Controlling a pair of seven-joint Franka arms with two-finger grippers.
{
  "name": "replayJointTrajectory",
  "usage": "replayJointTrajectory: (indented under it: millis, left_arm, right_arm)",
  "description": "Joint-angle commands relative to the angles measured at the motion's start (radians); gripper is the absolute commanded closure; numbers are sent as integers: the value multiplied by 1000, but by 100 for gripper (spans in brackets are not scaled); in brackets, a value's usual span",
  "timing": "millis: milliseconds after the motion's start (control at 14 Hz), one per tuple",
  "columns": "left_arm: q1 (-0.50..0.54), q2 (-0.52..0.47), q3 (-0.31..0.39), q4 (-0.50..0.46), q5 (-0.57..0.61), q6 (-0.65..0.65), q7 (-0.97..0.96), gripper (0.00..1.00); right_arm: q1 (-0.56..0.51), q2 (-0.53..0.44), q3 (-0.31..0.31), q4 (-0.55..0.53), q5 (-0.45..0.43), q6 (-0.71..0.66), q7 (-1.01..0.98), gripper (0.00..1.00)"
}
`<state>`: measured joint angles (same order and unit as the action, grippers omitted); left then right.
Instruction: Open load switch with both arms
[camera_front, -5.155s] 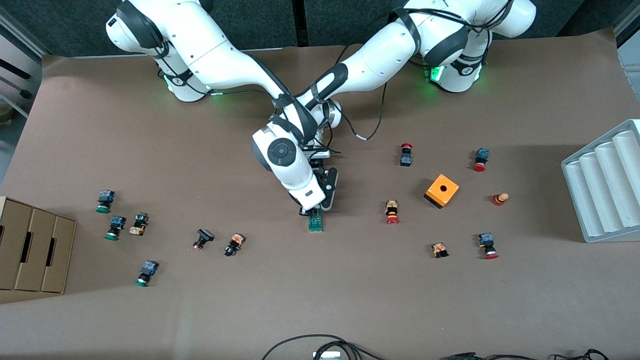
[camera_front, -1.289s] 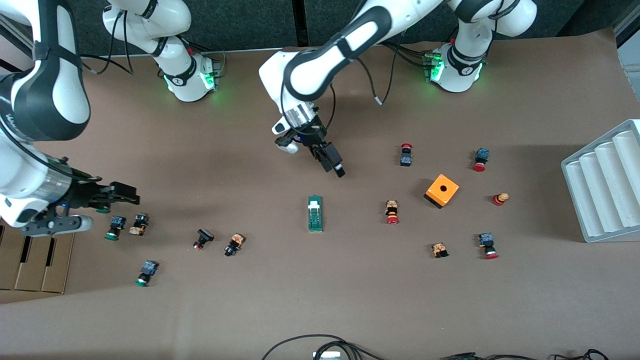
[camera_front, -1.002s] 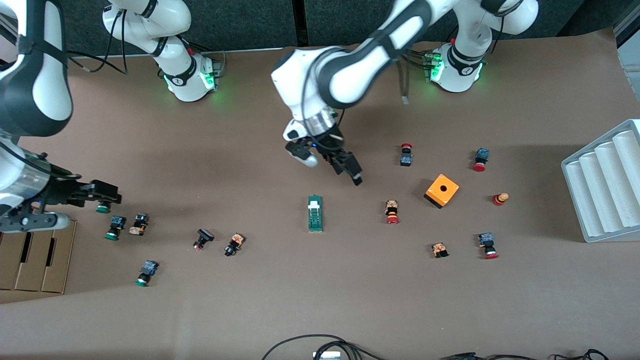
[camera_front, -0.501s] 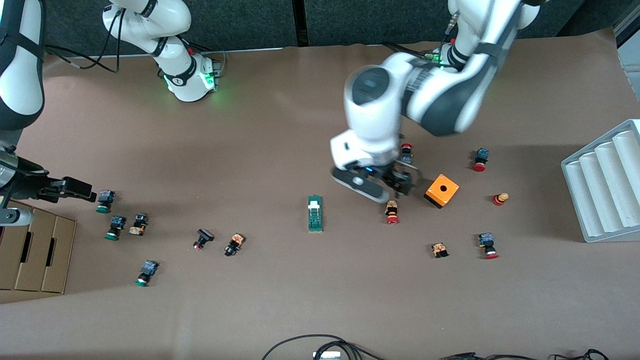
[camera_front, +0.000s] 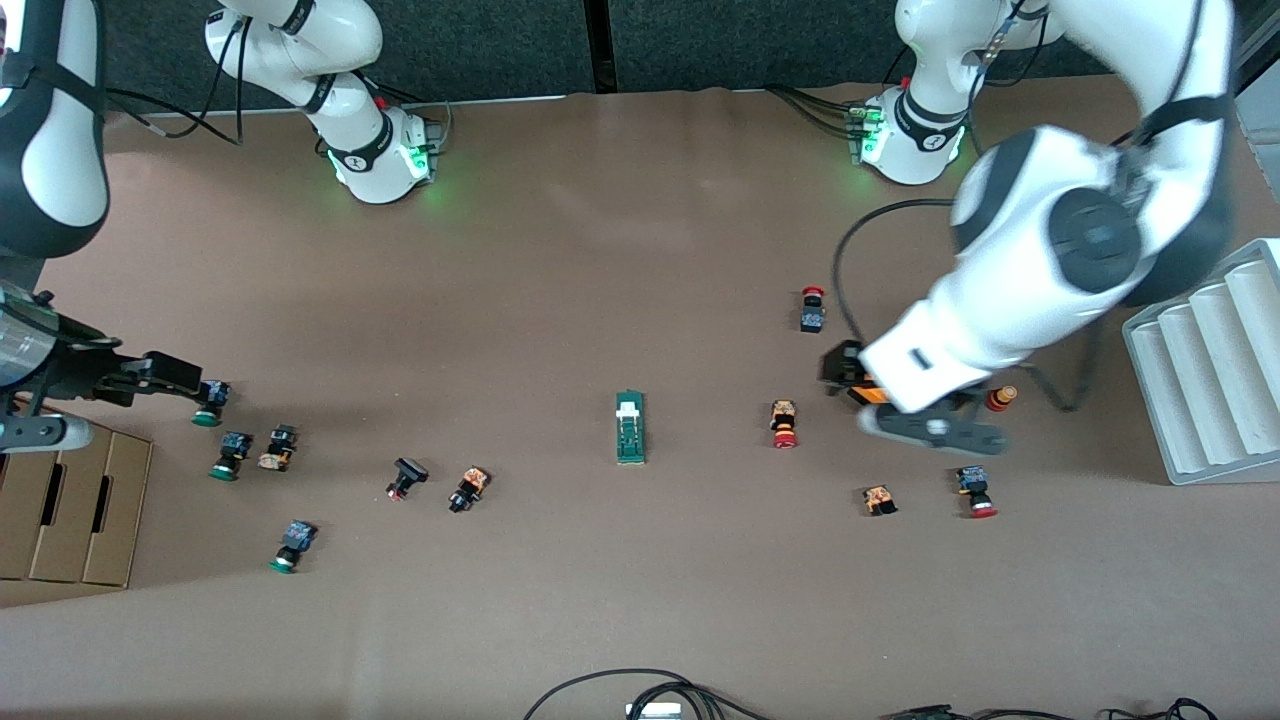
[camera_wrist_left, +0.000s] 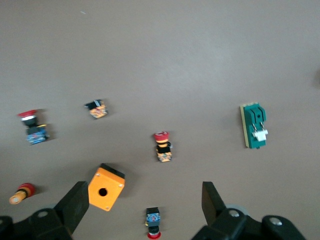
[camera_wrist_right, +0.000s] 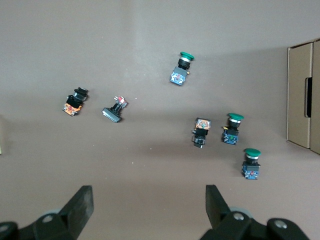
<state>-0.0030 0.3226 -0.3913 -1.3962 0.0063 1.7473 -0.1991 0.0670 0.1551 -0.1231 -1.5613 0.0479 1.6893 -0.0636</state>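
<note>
The load switch (camera_front: 630, 427), a slim dark-green block with a white sliding piece, lies alone on the brown table midway between the arms; it also shows in the left wrist view (camera_wrist_left: 255, 126). My left gripper (camera_front: 845, 368) hangs open over the orange cube box (camera_wrist_left: 105, 187), well off toward the left arm's end. Its fingers (camera_wrist_left: 76, 202) hold nothing. The left gripper (camera_wrist_left: 145, 200) spans the box and a red-capped button (camera_wrist_left: 152, 223) below it. My right gripper (camera_front: 183, 374) hovers open beside a green-capped button (camera_front: 207, 400) at the right arm's end, empty in its wrist view (camera_wrist_right: 149, 200).
Small push buttons lie scattered on both sides of the switch, such as one red-capped (camera_front: 784, 424) and one black (camera_front: 405, 477). A cardboard box (camera_front: 70, 490) sits at the right arm's end, a grey ribbed tray (camera_front: 1210, 360) at the left arm's end. Cables (camera_front: 640, 690) lie at the front edge.
The left arm has swung away from the switch toward its own end and now hangs over the orange box. The right gripper has moved far, from the switch to beside the green-capped buttons. The switch has not moved.
</note>
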Motion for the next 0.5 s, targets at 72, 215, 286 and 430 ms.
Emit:
replayJointTrajectory:
  millis: [72, 215, 286, 430]
  left_arm:
    - [27, -96, 12, -9, 3, -112, -5, 0]
    - [37, -106, 54, 15, 1, -120, -3, 0]
    - [38, -108, 77, 23, 1, -124, -5, 0]
    - [43, -111, 114, 25, 1, -178, -2, 0]
  right_arm:
    - [-159, -25, 152, 4, -31, -17, 16, 0]
    - [-142, -25, 148, 6, -36, -22, 89, 0]
    - [-144, -26, 148, 9, -36, -26, 102, 0]
    - [-156, -26, 148, 21, -33, -51, 96, 0]
